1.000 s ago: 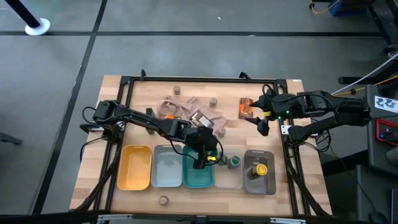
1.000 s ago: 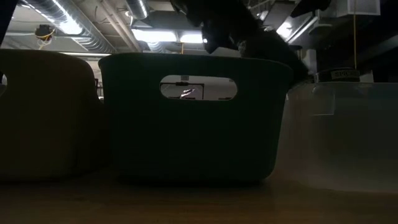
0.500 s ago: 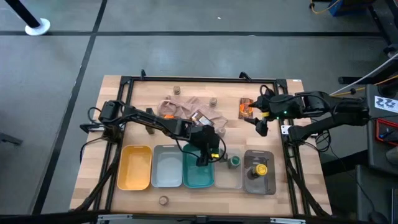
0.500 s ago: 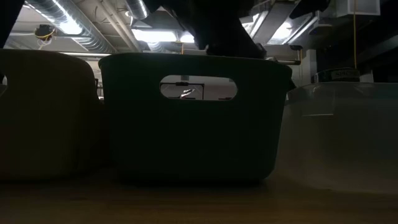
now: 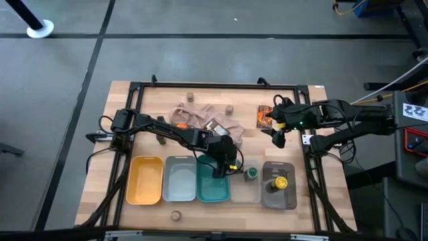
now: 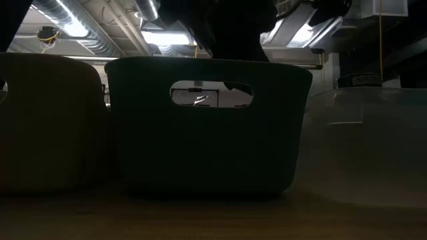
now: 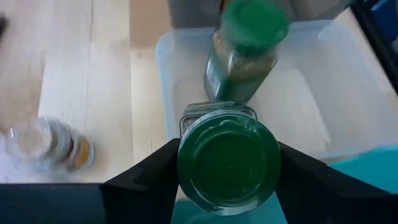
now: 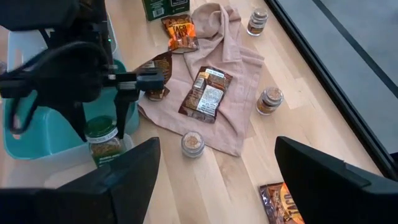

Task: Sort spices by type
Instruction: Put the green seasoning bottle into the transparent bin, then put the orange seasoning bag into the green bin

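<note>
My left gripper (image 5: 225, 167) is shut on a jar with a green lid (image 7: 229, 163) at the border between the teal tray (image 5: 212, 189) and the clear tray (image 5: 249, 191). A second green-lidded jar (image 7: 245, 53) stands in the clear tray just beyond it. A jar with a yellow lid (image 5: 279, 182) sits in the dark grey tray (image 5: 289, 198). My right gripper (image 5: 277, 135) hangs open above the table's right part, near an orange-brown packet (image 5: 263, 115). More packets (image 8: 205, 93) lie on the beige-pink cloth (image 5: 200, 117). My left gripper pinches the jar between its two fingers (image 7: 163, 177), which lie against opposite sides at the green lid's rim (image 7: 186, 163). The fingers slant down from the table's left. The jar tilts with its lid toward the wrist; whether its bottom touches the clear tray I cannot tell.
A yellow tray (image 5: 145, 179) and a light grey tray (image 5: 179, 181) stand left of the teal one. Loose jars stand at the far side (image 5: 190, 96), beside the cloth (image 5: 229, 108), by the cloth's near edge (image 8: 192, 144) and near the front edge (image 5: 176, 215).
My left gripper has sunk with the green-lidded jar toward the trays and shifted slightly toward the table's right edge; in the low view its dark shape has come down to the teal tray's rim.
</note>
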Robot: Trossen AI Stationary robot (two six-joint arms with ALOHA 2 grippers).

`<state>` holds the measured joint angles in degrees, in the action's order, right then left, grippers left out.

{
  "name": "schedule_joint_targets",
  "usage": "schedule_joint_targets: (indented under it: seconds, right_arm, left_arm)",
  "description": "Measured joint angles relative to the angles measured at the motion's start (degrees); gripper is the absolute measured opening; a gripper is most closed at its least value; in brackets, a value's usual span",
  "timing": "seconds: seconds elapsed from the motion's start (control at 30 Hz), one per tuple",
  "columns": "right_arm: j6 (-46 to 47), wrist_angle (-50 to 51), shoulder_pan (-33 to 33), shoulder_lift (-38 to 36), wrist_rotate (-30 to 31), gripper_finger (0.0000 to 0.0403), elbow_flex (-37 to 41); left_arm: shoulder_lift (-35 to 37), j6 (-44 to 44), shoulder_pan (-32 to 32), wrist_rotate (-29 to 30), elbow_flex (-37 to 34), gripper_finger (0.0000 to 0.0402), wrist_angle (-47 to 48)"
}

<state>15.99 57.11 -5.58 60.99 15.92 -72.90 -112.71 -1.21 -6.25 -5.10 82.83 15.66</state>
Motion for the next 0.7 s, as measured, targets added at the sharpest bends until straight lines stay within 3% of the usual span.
schedule_joint_targets:
  seconds: [0.5, 0.7]
  right_arm:
    - [0.0, 1.1, 0.0, 0.0, -0.1, 0.0315, 0.0]
    - [-0.4, 6.1, 0.0, 0.8, 0.5, 0.0315, 0.4]
  left_arm:
    - [0.0, -0.2, 0.0, 0.0, 0.0, 0.0226, -4.8]
    - [3.8, 2.1, 1.0, 0.0, 2.3, 0.0227, -3.6]
